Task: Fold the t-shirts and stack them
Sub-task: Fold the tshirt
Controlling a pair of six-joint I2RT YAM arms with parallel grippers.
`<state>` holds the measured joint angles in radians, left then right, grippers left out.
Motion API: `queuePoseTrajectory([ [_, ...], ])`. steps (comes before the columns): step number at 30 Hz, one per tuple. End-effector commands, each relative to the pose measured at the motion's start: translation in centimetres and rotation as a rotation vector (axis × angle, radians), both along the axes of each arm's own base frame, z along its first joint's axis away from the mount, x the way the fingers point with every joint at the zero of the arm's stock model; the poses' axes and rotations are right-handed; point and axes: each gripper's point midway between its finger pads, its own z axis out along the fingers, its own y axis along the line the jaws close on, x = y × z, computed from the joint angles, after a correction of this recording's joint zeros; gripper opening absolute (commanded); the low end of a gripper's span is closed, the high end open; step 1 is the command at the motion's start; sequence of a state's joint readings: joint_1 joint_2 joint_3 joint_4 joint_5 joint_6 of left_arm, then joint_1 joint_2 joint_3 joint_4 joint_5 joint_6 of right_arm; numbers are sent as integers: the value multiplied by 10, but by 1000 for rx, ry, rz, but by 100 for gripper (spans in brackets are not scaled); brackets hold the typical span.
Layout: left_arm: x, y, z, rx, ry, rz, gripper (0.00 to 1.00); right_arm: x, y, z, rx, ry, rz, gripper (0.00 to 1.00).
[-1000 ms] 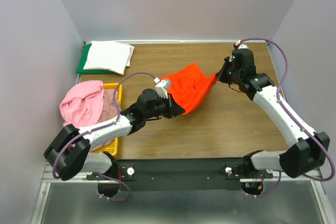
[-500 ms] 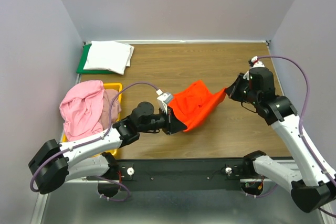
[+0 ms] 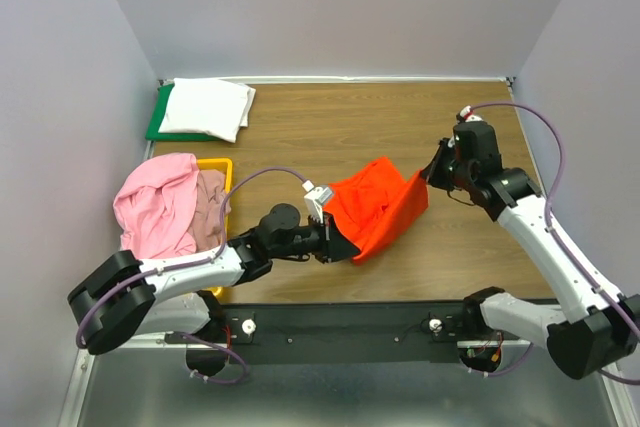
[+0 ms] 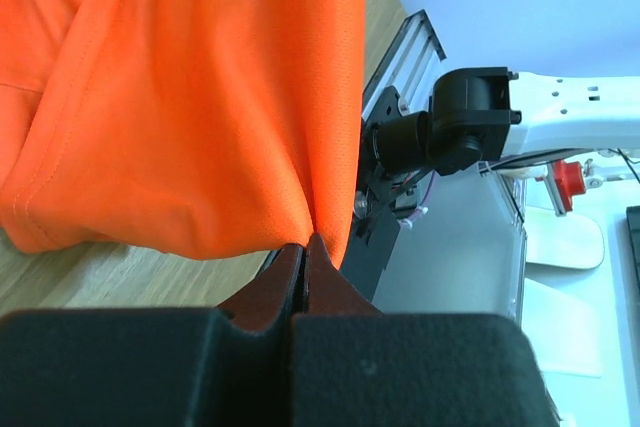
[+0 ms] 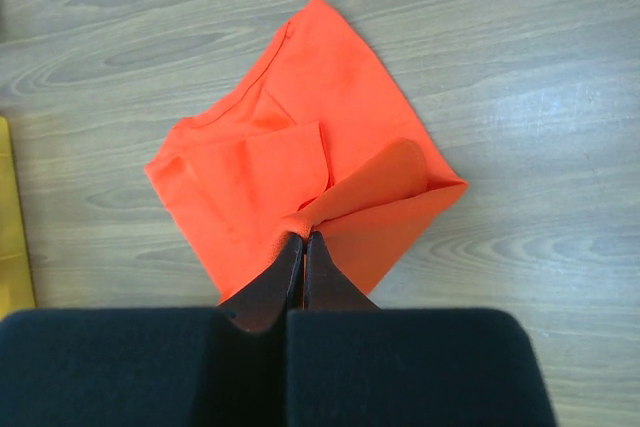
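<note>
Orange t-shirt (image 3: 375,209) stretched over tabletop (image 3: 330,127), right of yellow bin (image 3: 225,162). L fingers (image 4: 272,292) pinch its bin-side edge; R fingers (image 5: 262,292) pinch corner farthest from bin. Pink t-shirt (image 3: 155,205) heaped in bin.

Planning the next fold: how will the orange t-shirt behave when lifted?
Likely floppy: the orange t-shirt sags in folds between the left end effector and right end effector. Probably light, since thin pinches at two edges hold it up. It may bunch when lowered.
</note>
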<state>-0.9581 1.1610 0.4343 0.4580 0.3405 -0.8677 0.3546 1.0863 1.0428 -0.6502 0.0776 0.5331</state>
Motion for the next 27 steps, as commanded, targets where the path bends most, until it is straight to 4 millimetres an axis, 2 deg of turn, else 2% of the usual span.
queuePoseTrajectory([
  [1,5,-8,8,-58,-7,19,0,31,3,21,-4,-99,-31,1],
  [6,28,-1,10,-79,-5,101,0,51,8,23,-12,-112,-34,0],
  [8,44,9,7,-90,0,146,0,63,10,17,-26,-107,-38,0],
  [10,62,17,5,-93,-12,184,0,73,11,20,-38,-124,-44,0],
  [11,66,18,6,-95,-16,178,0,80,12,11,-52,-105,-47,0],
  [14,79,18,4,-88,-30,175,0,97,15,17,-61,-132,-55,0],
  [16,91,20,-2,-83,-21,191,0,107,17,9,-73,-121,-56,0],
  [17,94,21,-4,-85,-17,193,0,115,20,17,-66,-144,-58,0],
  [18,96,22,-6,-89,-5,186,0,120,21,16,-68,-145,-58,0],
  [19,103,25,-9,-93,-2,202,0,126,24,8,-82,-131,-50,0],
  [21,109,30,-12,-100,7,217,0,138,28,13,-80,-147,-46,0],
  [23,121,40,-13,-113,9,254,0,150,32,0,-97,-124,-39,0],
  [24,125,42,-14,-115,11,261,0,159,34,8,-94,-145,-38,1],
  [25,135,51,-17,-115,14,289,0,167,36,-5,-112,-123,-36,0],
  [26,138,53,-17,-122,14,287,0,176,39,4,-108,-146,-39,0],
  [27,144,57,-20,-124,18,301,0,183,42,0,-115,-140,-32,0],
])
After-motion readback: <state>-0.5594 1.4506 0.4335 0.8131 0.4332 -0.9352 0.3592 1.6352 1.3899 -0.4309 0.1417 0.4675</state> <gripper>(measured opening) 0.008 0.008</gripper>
